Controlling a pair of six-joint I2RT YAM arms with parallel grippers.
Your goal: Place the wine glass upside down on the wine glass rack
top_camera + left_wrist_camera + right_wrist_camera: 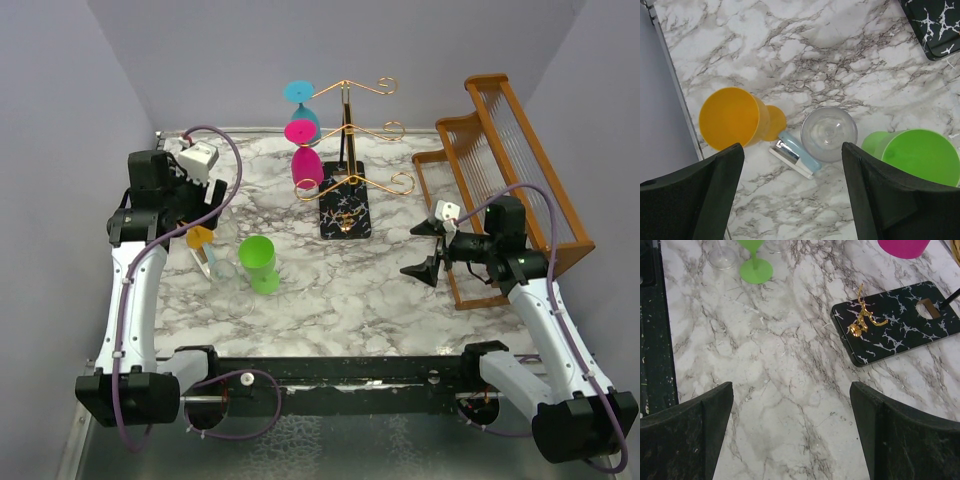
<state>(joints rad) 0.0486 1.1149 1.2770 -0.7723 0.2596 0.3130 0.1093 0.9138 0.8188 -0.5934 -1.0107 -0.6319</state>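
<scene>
The gold wire wine glass rack (347,130) stands on its black speckled base (345,212) at the back centre, with a blue glass (299,95) and one pink glass (305,150) hanging on its left arms. An orange glass (730,117), a clear wine glass (829,134) and a green glass (920,156) sit on the marble at the left. My left gripper (791,148) hovers open above them, with nothing between its fingers. My right gripper (791,387) is open over bare marble, near the base (900,322).
A light blue and white stapler-like object (795,156) lies between the orange and clear glasses. A brown wooden slatted rack (510,170) stands at the right, just behind my right arm. Grey walls close in the table on the left, back and right.
</scene>
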